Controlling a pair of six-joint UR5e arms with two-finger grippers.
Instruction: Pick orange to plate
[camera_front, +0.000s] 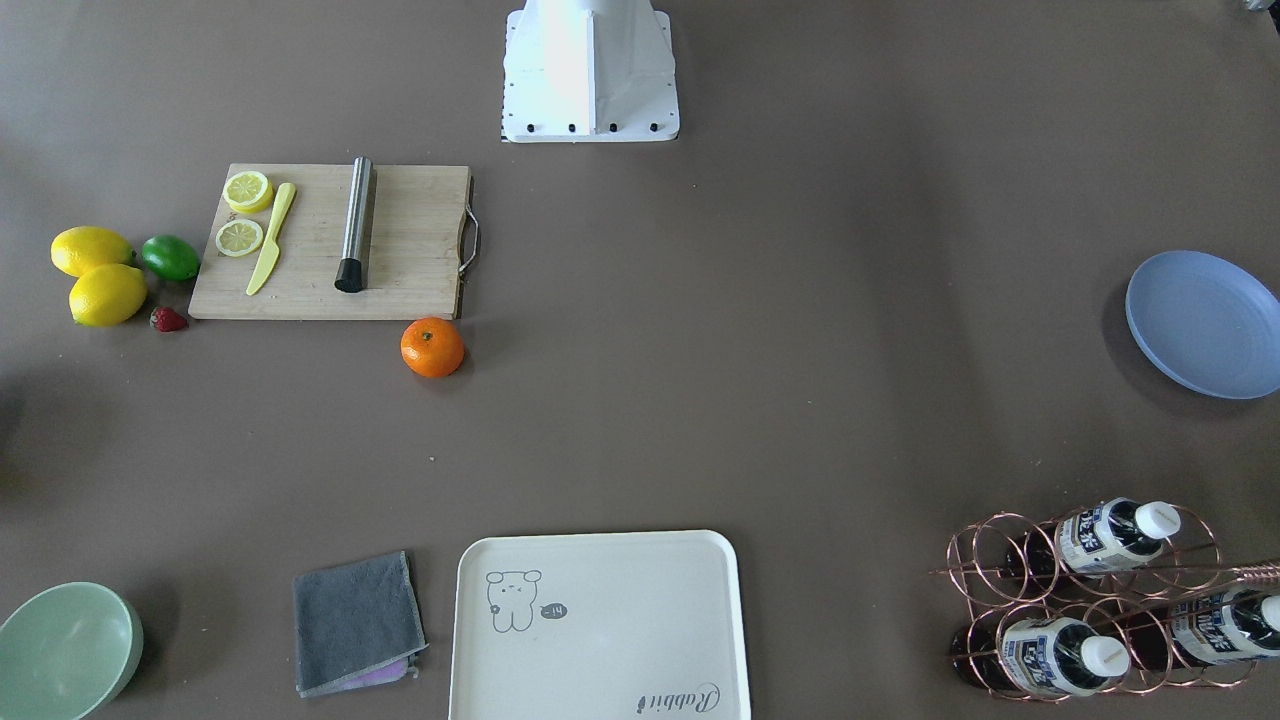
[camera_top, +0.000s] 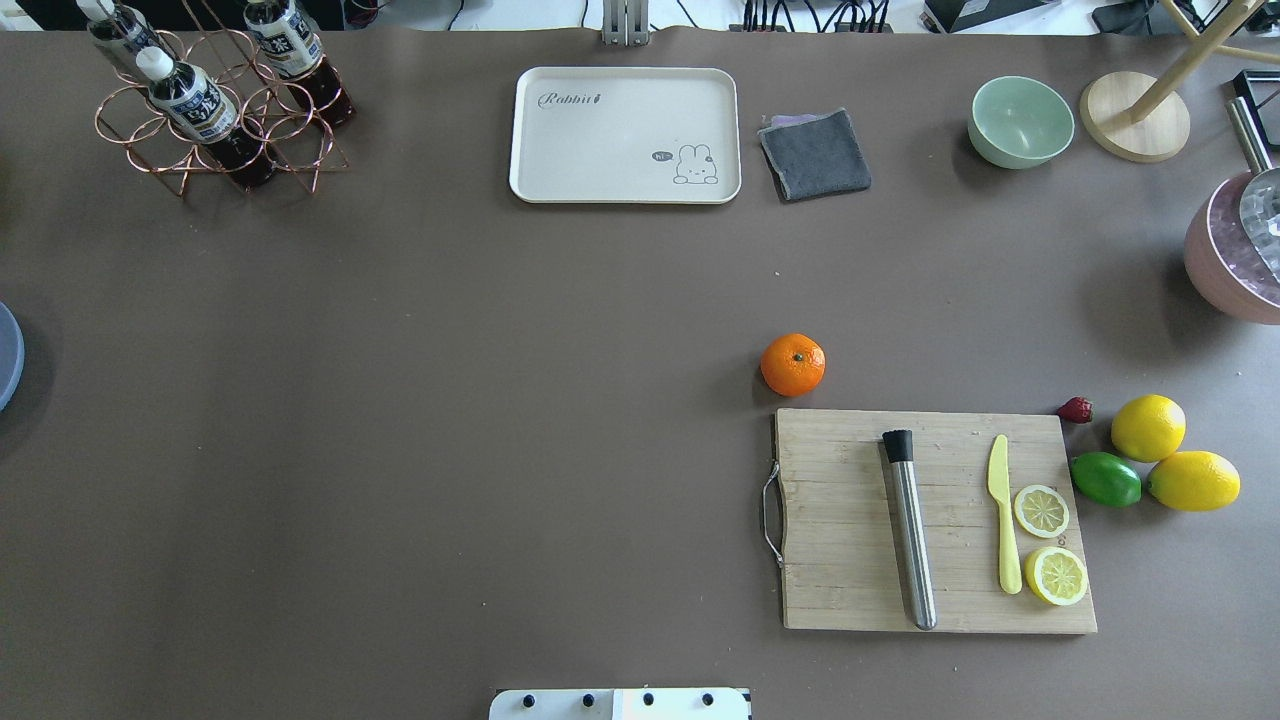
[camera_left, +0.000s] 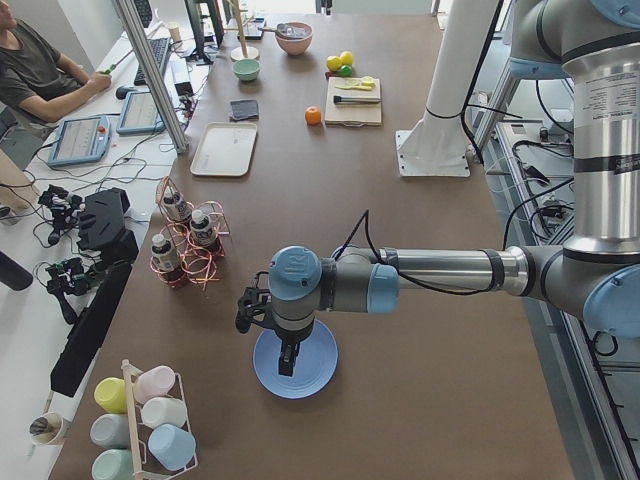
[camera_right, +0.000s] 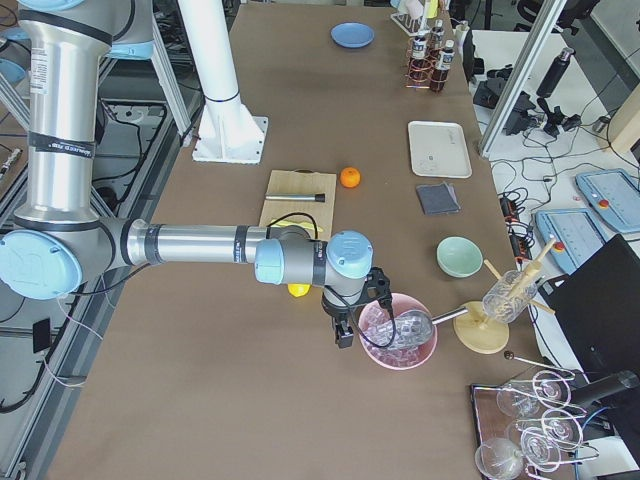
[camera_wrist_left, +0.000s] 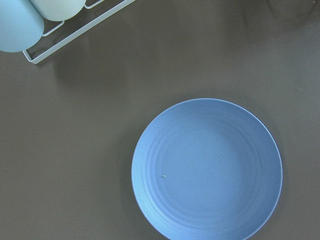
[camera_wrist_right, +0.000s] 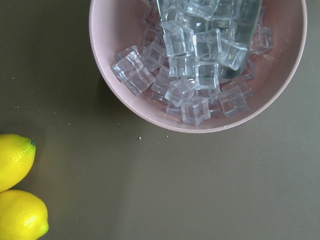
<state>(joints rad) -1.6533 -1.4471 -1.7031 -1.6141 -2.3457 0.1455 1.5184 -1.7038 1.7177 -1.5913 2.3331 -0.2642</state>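
Left claw: the left claw (camera_left: 286, 360) hangs over the plate (camera_left: 315, 372), seen only from the side, so I cannot tell whether its jaws are wide or narrow.
Right claw: the right claw (camera_right: 343, 335) hangs just beside the pink bowl (camera_right: 372, 352) of ice cubes (camera_wrist_right: 200, 60); I cannot tell its jaw state either.
Plate: light blue, flat on the bench (camera_front: 700, 350) at the robot's left end, with nothing on it.
Orange: the orange (camera_front: 432, 347) sits on the bare bench, just beside the handle-end corner of the cutting board (camera_front: 410, 200), well apart from the plate and from both claws.
Board: it carries a steel rod (camera_front: 356, 225), a yellow knife (camera_front: 271, 239) and two lemon slices (camera_front: 240, 237).
Beside the board: two lemons (camera_front: 108, 294), a lime (camera_front: 170, 257) and a strawberry (camera_front: 168, 319).
Far edge: a cream tray (camera_front: 600, 660), a grey cloth (camera_front: 355, 620) and a green bowl (camera_front: 60, 650).
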